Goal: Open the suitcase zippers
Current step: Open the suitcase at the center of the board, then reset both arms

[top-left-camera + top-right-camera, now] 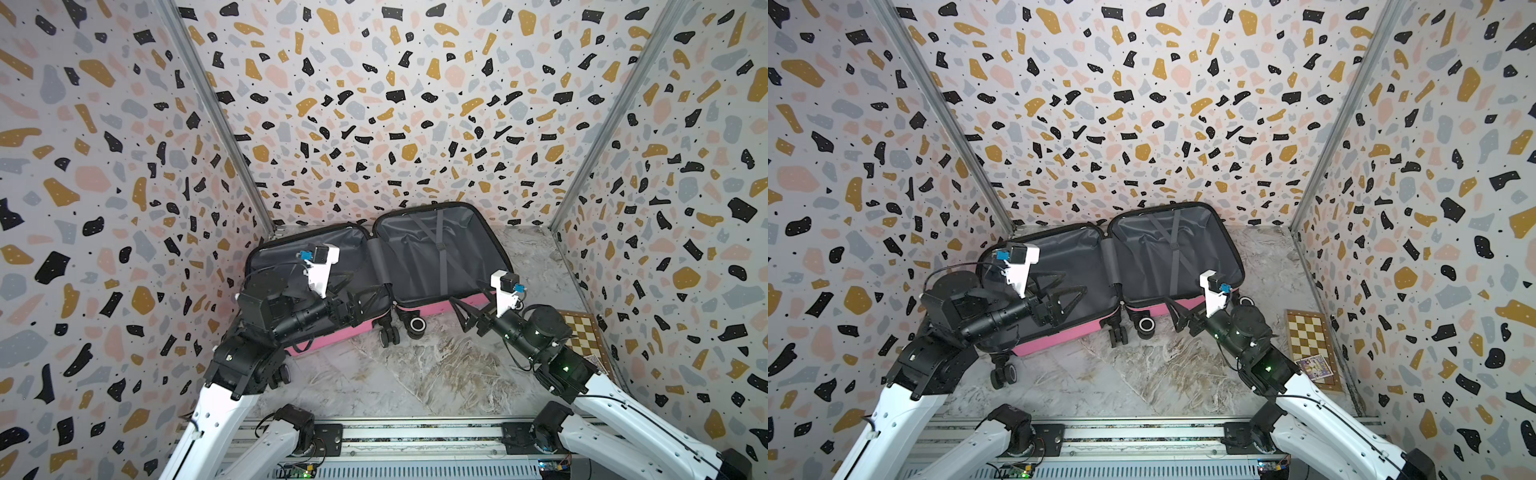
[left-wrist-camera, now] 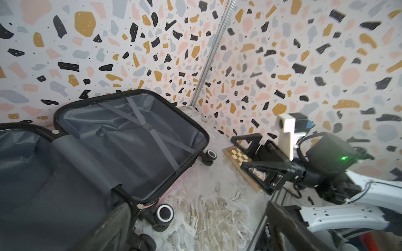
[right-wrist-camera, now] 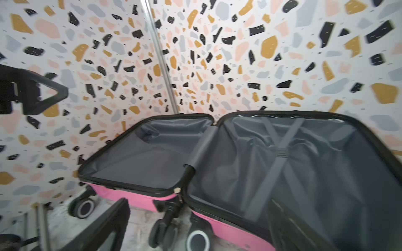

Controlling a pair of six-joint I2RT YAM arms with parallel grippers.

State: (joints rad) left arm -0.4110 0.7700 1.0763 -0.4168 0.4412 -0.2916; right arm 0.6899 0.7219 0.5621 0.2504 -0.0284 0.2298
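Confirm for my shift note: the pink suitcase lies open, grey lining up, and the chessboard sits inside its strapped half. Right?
Wrong about the chessboard: it lies on the table, apart from the suitcase, as seen in both top views. The rest holds.

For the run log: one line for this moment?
suitcase: fully open, grey lining up | left pincer: open, empty, over left half | right pincer: open, empty, beside right half

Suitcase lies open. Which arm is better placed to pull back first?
Right, probably. The right gripper, jaws open, sits at the near rim of the suitcase; the left gripper, also open, hangs further in over the lining.
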